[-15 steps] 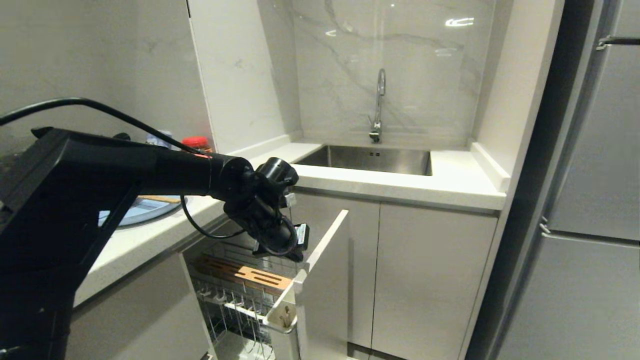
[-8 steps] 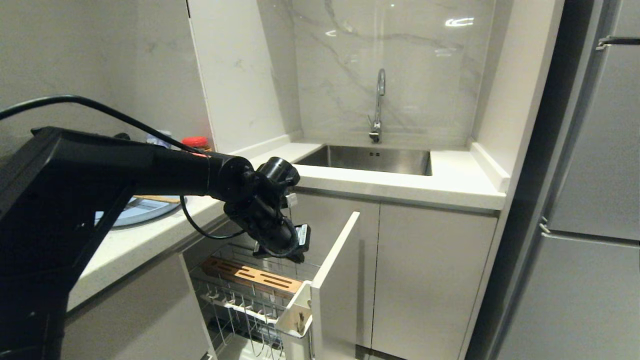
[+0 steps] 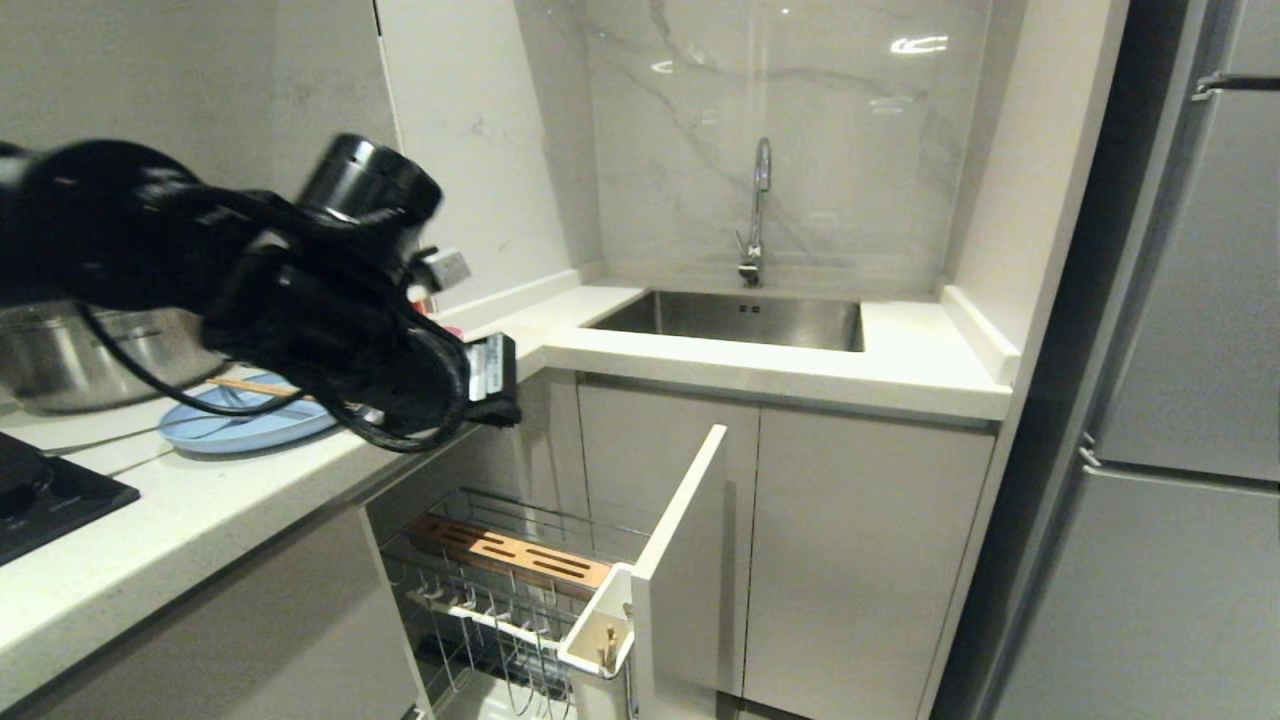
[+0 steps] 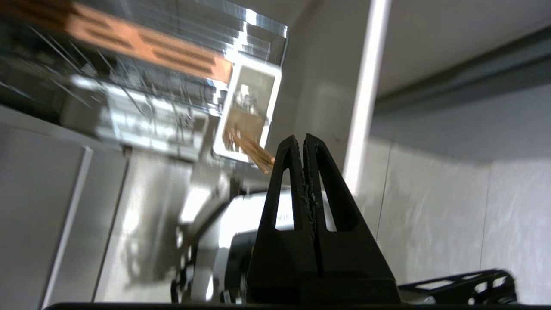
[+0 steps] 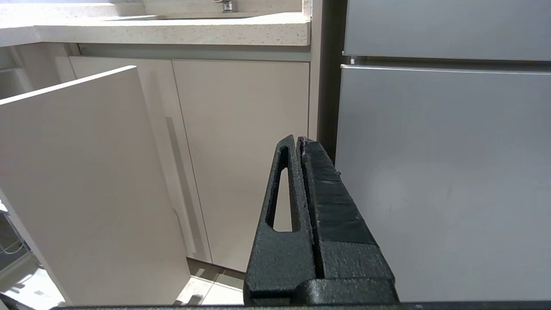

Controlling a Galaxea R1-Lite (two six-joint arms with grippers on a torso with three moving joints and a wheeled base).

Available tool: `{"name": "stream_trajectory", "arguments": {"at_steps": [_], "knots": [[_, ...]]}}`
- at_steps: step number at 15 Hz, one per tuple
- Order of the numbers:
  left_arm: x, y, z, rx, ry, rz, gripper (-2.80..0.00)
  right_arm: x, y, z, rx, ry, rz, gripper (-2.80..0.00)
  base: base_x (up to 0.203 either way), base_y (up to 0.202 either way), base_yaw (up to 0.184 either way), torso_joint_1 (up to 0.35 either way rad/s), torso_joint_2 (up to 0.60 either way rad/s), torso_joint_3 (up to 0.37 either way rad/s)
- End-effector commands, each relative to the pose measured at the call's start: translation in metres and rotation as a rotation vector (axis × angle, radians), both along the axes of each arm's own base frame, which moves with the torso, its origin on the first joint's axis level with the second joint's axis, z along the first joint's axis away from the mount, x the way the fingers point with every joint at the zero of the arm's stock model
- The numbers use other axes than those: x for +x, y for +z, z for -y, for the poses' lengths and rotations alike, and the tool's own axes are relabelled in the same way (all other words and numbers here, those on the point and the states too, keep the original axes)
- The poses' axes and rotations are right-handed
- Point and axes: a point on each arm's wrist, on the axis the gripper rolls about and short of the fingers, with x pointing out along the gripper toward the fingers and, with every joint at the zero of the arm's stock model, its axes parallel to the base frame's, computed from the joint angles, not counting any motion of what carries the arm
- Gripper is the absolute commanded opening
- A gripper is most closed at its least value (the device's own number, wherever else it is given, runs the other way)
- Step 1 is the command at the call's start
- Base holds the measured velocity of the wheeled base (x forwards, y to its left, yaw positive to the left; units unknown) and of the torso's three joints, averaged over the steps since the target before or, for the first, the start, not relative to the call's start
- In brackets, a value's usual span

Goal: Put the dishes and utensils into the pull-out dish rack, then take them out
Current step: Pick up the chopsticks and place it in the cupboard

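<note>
The pull-out dish rack stands open under the counter, with its wooden strip and white front panel. Its white utensil bin holds some wooden sticks. On the counter lies the light-blue plate with a pair of light-wood chopsticks across it. My left arm hangs over the counter edge beside the plate, well above the rack. The left gripper is shut and holds nothing. My right gripper is parked low, facing the cabinet doors, and is also shut and empty.
A steel pot and a black hob sit on the counter at the left. The sink with its tap is in the far corner. A tall grey fridge fills the right side.
The rack slid out a little further. My left arm then rose from just above the rack to counter height and swung left, uncovering the pot and hob.
</note>
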Motion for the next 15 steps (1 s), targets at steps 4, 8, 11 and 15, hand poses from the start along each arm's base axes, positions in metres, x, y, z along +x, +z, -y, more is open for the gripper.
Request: {"name": "stream_trajectory", "arguments": {"at_steps": [4,8,11,15], "knots": [[-0.194,0.084,-0.104,-0.049,0.107,0.526,-2.8,0.002,-0.007,0.0,0.0,0.0,-0.024,-2.8,0.0,0.0,0.0,0.0,0.0,0.0],[-0.312,0.026,-0.13,0.057,0.159,0.798,-2.8,0.002,-0.007,0.0,0.0,0.0,-0.024,-2.8,0.0,0.0,0.0,0.0,0.0,0.0],[-0.334,-0.06,-0.127,0.232,0.137,0.873,-2.8,0.002,-0.007,0.0,0.0,0.0,-0.025,-2.8,0.0,0.0,0.0,0.0,0.0,0.0],[-0.319,-0.136,-0.124,0.301,0.157,0.943,-2.8,0.002,-0.007,0.0,0.0,0.0,-0.024,-2.8,0.0,0.0,0.0,0.0,0.0,0.0]]}}
